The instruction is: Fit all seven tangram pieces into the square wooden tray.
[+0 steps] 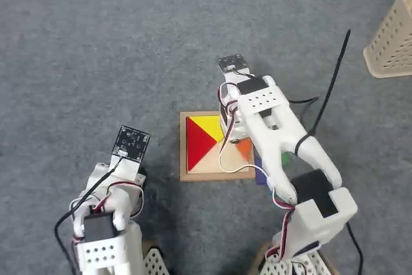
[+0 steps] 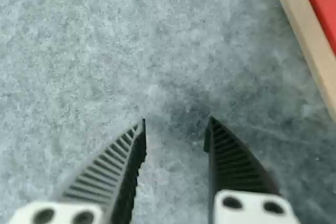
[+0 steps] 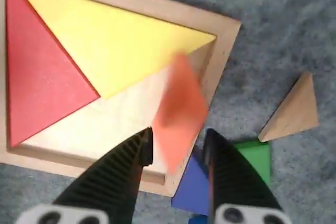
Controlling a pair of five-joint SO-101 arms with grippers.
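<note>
The square wooden tray (image 1: 193,173) lies mid-table with a red triangle (image 1: 198,144) and a yellow triangle (image 1: 209,125) seated in it. In the right wrist view the red triangle (image 3: 39,77) and the yellow triangle (image 3: 115,40) fill two sides of the tray (image 3: 223,56). My right gripper (image 3: 177,140) hangs over the tray's right edge, shut on an orange piece (image 3: 180,111) that stands tilted between its fingers. My left gripper (image 2: 176,129) is open over bare carpet, left of the tray's rim (image 2: 304,30).
Just outside the tray's right edge lie a blue piece (image 3: 191,184), a green piece (image 3: 254,156) and a plain wooden triangle (image 3: 291,114). A beige perforated basket (image 1: 393,37) stands at the far right. A black cable (image 1: 331,85) runs beside the right arm.
</note>
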